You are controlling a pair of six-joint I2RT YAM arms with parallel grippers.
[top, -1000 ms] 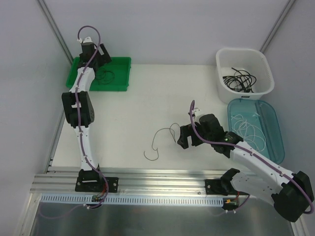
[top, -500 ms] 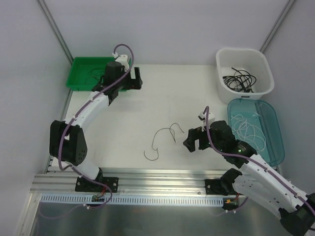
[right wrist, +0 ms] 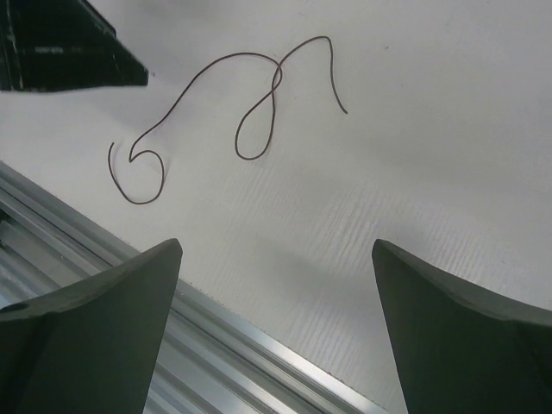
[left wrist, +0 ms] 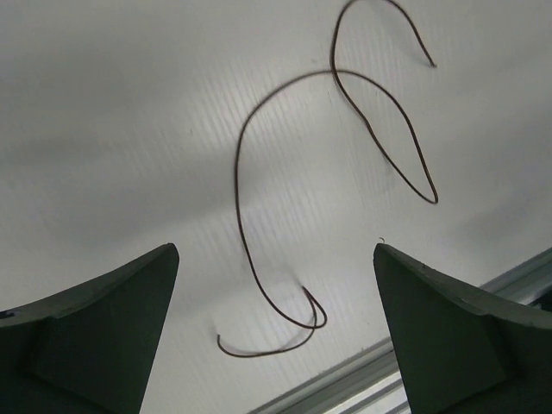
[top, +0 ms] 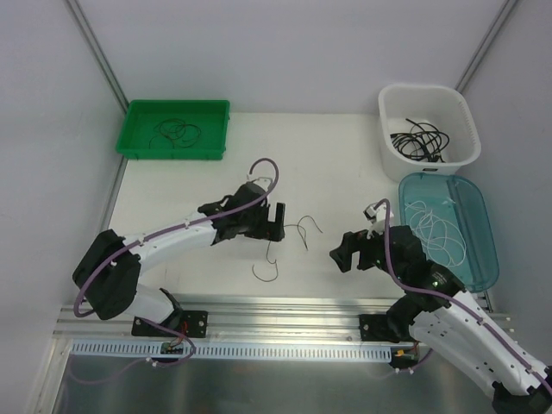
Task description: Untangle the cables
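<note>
As the left gripper [left wrist: 276, 250] hovers wide, the cable [left wrist: 237, 185] lies just ahead.

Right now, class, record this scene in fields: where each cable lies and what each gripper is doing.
Loose cable: thin, dark, looped, lying on the table
Left gripper: open, empty, over that cable
Right gripper: open, empty, beside it
Green tray: small black coil
White basket: bundle of black cables
Teal tray: thin white cable
</note>
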